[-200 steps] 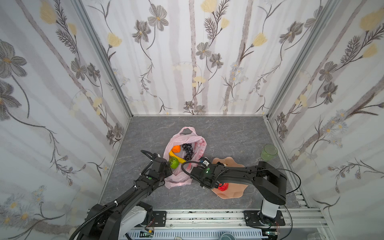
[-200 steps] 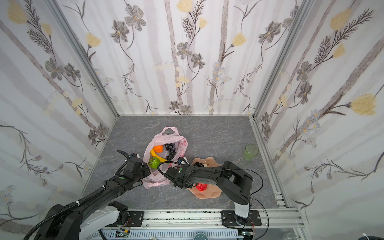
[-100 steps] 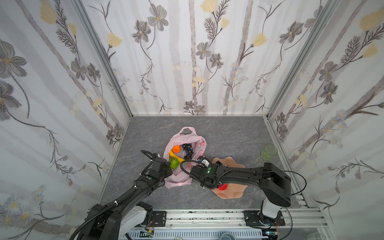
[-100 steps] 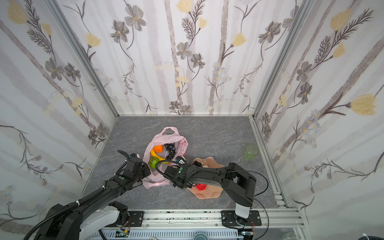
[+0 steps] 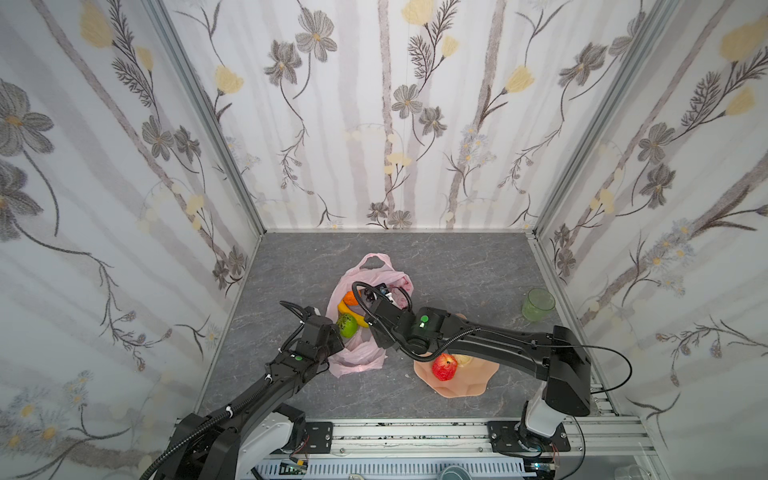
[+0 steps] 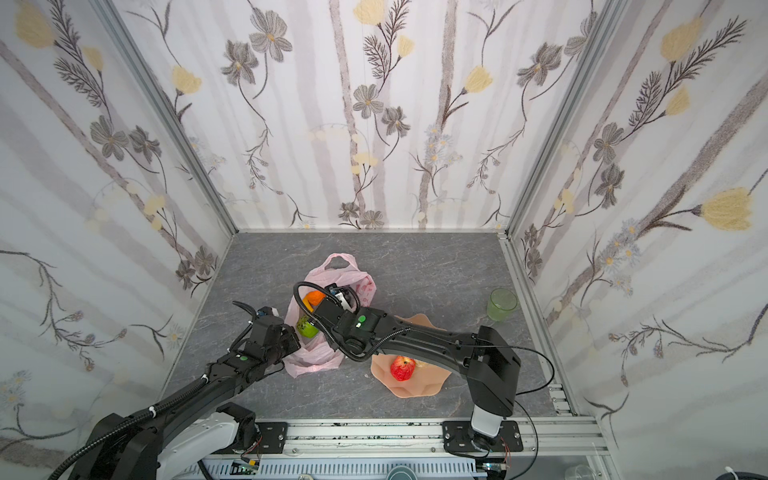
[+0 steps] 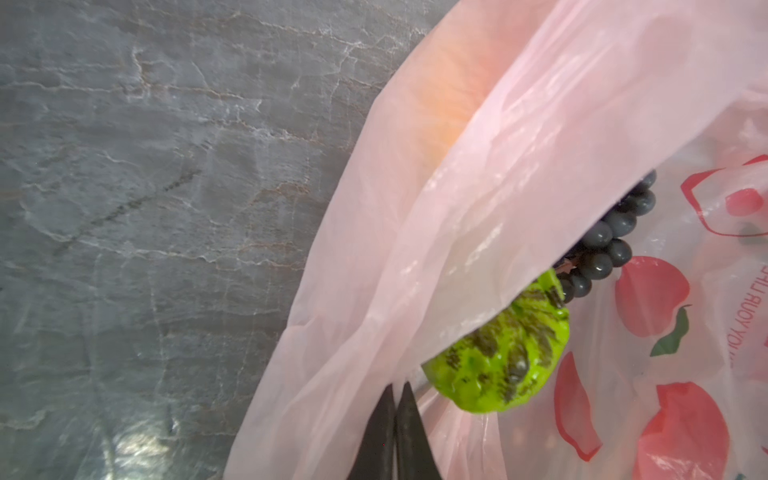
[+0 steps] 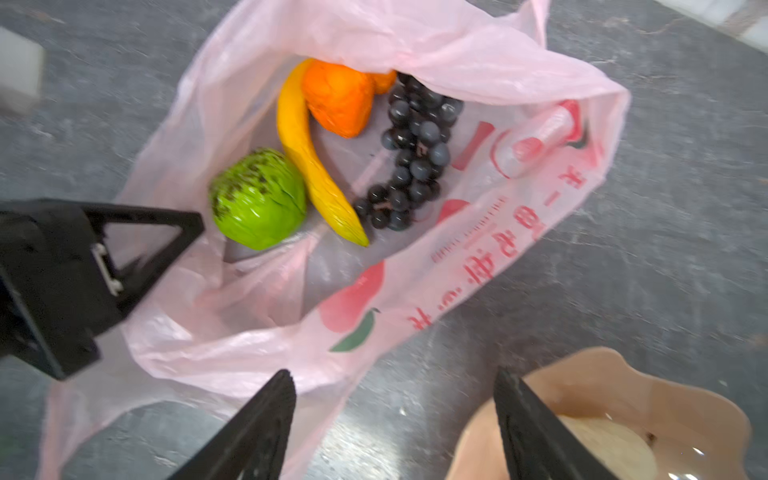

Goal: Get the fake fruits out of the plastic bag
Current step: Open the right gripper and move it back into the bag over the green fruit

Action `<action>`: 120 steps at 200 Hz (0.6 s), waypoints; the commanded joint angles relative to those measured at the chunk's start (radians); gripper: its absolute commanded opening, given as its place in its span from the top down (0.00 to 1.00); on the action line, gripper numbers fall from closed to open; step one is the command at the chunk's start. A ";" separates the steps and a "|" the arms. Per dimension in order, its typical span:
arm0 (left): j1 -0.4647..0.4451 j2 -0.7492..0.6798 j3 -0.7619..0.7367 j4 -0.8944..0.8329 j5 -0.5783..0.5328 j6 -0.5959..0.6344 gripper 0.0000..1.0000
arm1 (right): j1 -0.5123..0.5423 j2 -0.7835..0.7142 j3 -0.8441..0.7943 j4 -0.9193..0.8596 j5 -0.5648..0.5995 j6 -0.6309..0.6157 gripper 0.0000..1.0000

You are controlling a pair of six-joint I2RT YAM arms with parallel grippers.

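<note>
Left gripper (image 7: 397,388): clamped shut on bag (image 8: 415,282) rim, mouth held open
Right gripper (image 8: 395,374): open, empty, swung from plate (image 5: 473,384) back over bag, next pick due
Apple (image 5: 444,368) out; banana (image 8: 307,158), orange (image 8: 338,104), grapes (image 8: 415,158), green fruit (image 8: 257,199) inside; second orange seemingly behind, blurred

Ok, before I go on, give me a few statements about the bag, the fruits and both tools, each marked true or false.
1. The left tool is shut on the film of the plastic bag. True.
2. The right tool holds the banana. False: it is open and empty, and the banana lies in the bag.
3. The red apple sits on the plate. True.
4. The grape bunch lies on the table outside the bag. False: it is in the bag, beside the banana.
5. The green cup stands upright, apart from the plate. True.
</note>
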 commanded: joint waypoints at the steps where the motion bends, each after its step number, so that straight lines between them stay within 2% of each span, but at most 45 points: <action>1: 0.011 -0.011 -0.011 0.015 -0.011 -0.026 0.96 | -0.012 0.093 0.084 0.119 -0.153 0.030 0.26; 29: 0.028 -0.036 -0.026 0.015 0.004 -0.029 0.97 | -0.025 0.204 0.176 0.140 -0.211 0.011 0.27; 69: 0.039 -0.043 -0.034 0.016 0.018 -0.029 0.98 | -0.039 0.283 0.210 0.219 -0.294 -0.036 0.26; 120: 0.044 -0.054 -0.033 0.017 0.019 -0.030 0.99 | -0.048 0.391 0.283 0.216 -0.310 -0.054 0.23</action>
